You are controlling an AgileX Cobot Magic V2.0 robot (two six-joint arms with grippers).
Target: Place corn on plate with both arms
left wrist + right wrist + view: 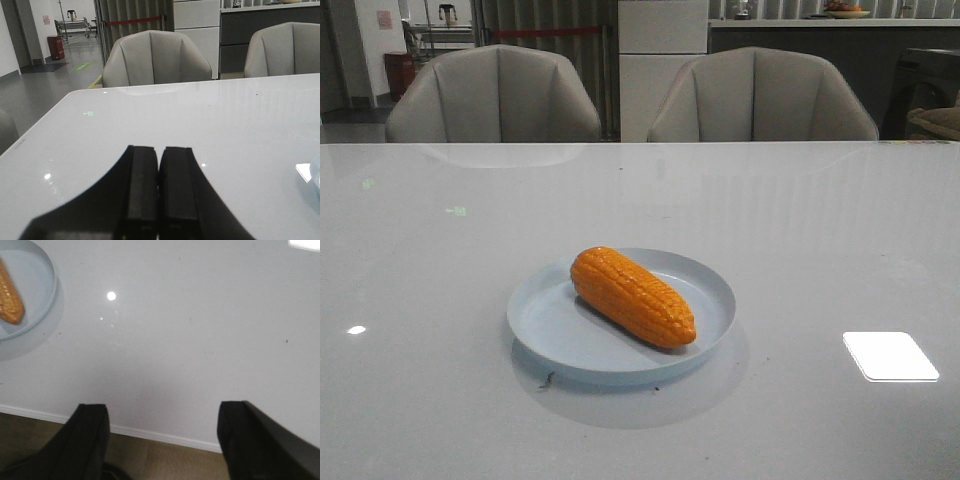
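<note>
Looks like an office break area or showroom. Two grey upholstered chairs [495, 95] face a glossy white table [800, 230], with counter cabinets [270, 30] and an open concrete-floored hallway [60, 75] behind.

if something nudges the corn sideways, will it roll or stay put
The corn is rounded and tapered, so it would probably roll, curving. The plate has a low rim that likely stops it. Its glossy skin may slip in a grip.

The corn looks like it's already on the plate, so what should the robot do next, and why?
Probably nothing more than holding both arms back. The corn lies fully inside the plate, and neither arm shows in the front view. The left gripper is shut and empty, and the right gripper is open over the table edge, away from the plate.
</note>
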